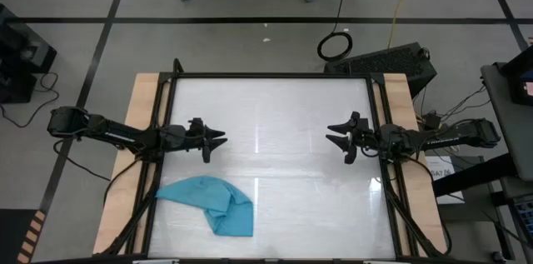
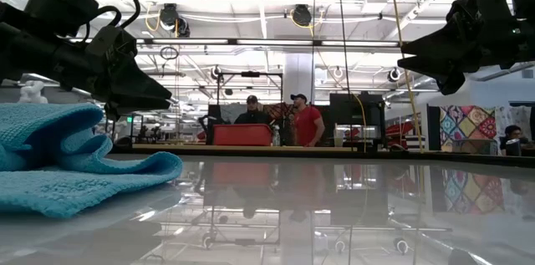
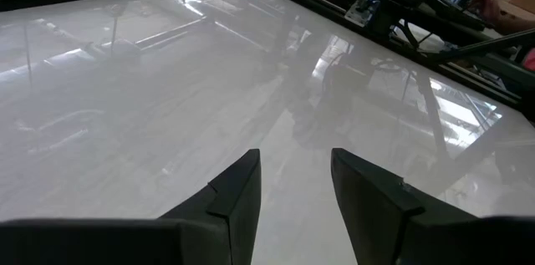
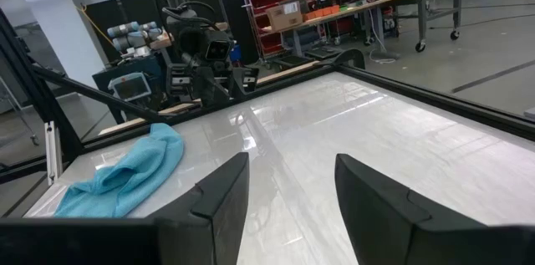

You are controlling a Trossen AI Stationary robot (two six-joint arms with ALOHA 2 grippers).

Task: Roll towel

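The teal-blue towel [image 1: 210, 204] lies crumpled on the white table near its front left; it also shows in the low view [image 2: 67, 165] and the right wrist view [image 4: 125, 169]. My left gripper [image 1: 218, 141] hovers open and empty above the table's left side, beyond the towel. My right gripper [image 1: 331, 137] hovers open and empty at the table's right side. Both sets of fingers show apart in the wrist views, the left [image 3: 292, 190] and the right [image 4: 288, 190].
The table has a black frame [image 1: 275, 77] and wooden side strips [image 1: 141, 106]. Bare white surface [image 1: 283, 172] lies between the grippers and right of the towel. People stand far behind the table [image 2: 305, 123].
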